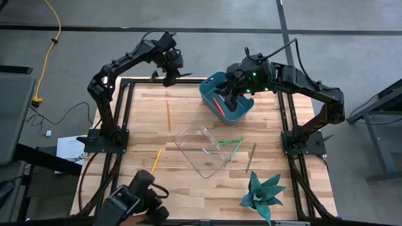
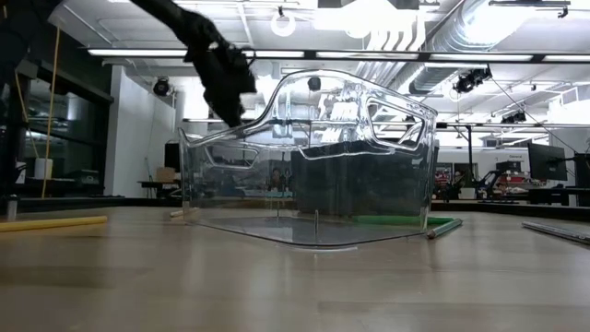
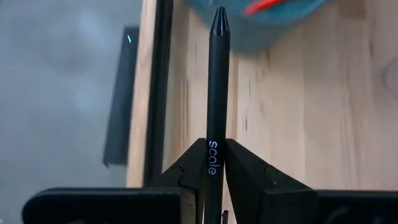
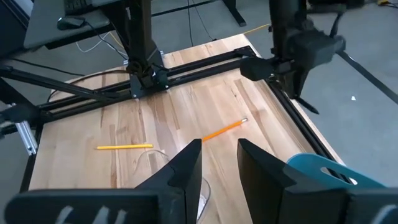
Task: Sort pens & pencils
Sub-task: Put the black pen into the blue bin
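Clamped between the left gripper's fingers, a black pen points straight ahead at the blue bin, which lies toward three o'clock across the worktop and holds a red-orange pen. Right gripper hangs over that bin, fingers apart and empty. Two pencils lie loose at nine o'clock of the clear tray, a green pen resting on the table by its three o'clock side.

Teal plant ornament, perhaps artificial, at near right tabletop corner; yellow cable on grey floor.
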Robot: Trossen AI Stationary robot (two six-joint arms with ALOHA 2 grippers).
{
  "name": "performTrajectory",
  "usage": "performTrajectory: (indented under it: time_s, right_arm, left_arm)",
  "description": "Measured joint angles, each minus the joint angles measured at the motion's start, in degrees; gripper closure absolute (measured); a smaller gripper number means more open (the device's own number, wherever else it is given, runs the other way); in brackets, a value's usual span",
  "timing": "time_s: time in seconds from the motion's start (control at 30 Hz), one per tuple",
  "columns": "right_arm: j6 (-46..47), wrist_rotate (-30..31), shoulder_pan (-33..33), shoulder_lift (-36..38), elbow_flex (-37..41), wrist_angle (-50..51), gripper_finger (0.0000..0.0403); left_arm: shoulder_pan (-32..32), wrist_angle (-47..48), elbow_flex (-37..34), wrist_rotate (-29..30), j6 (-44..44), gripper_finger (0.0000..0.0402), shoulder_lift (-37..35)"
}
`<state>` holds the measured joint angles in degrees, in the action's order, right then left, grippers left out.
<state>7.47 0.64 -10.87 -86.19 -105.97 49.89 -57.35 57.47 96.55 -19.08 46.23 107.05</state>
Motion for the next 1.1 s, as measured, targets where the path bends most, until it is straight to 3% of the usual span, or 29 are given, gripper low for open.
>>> performTrajectory:
  time_s: [0.37, 0.8, 0.97, 1.1]
  right_arm:
    - [-2.1, -0.1, -1.4, 0.0, 0.0, -0.1, 0.0308]
    - [-6.8, 0.5, -1.5, 0.0, 0.0, -3.6, 0.0308]
    - [-9.1, 4.9, -1.6, 0.0, 0.0, -4.6, 0.0308]
    - [-9.7, 4.9, -2.7, 0.0, 0.0, -5.2, 0.0308]
  left_arm:
    - [6.6, -2.2, 3.4, -0.2, -2.4, 0.0358, -7.5]
    - [14.9, -15.1, 3.3, -1.6, -13.4, 0.0358, -17.0]
    - [18.5, -19.9, 3.3, -1.6, -17.0, 0.0358, -19.2]
    - [20.7, -23.2, 3.3, -3.5, -19.7, 0.0358, -19.7]
